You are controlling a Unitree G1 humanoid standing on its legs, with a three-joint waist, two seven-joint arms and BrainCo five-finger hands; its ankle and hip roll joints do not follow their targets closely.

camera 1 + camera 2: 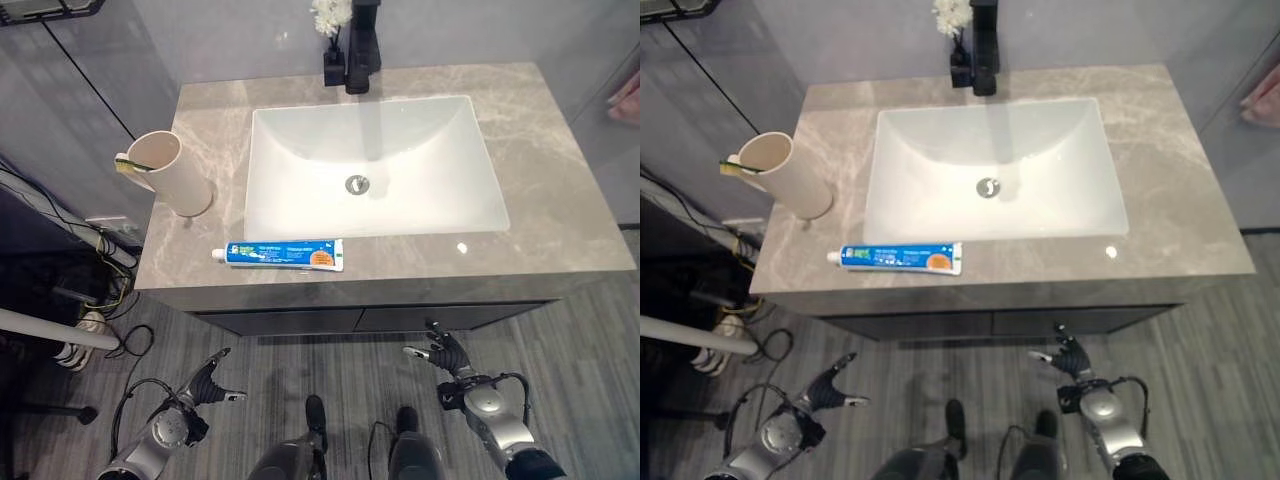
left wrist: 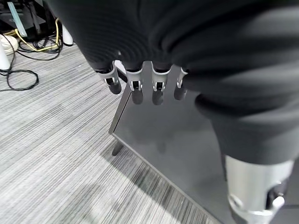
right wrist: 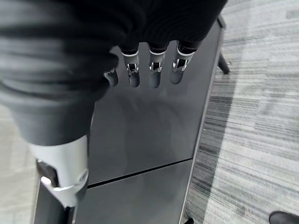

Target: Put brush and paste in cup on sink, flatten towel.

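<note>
Paste tube (image 1: 279, 254) flat at bench (image 1: 560, 215) front edge, cup (image 1: 170, 172) upright at left with brush (image 1: 132, 165) across its mouth; left robot hand (image 1: 207, 388) and right robot hand (image 1: 446, 357) low, fingers relaxed, empty; risk: a reach nudging the tube off the edge or knocking over the cup.

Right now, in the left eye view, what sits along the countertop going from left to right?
Toothbrush poking out of the cup's mouth → beige cup standing upright on the counter → toothpaste tube along the front edge → white sink basin. Both hands hang low in front of the cabinet.
</note>
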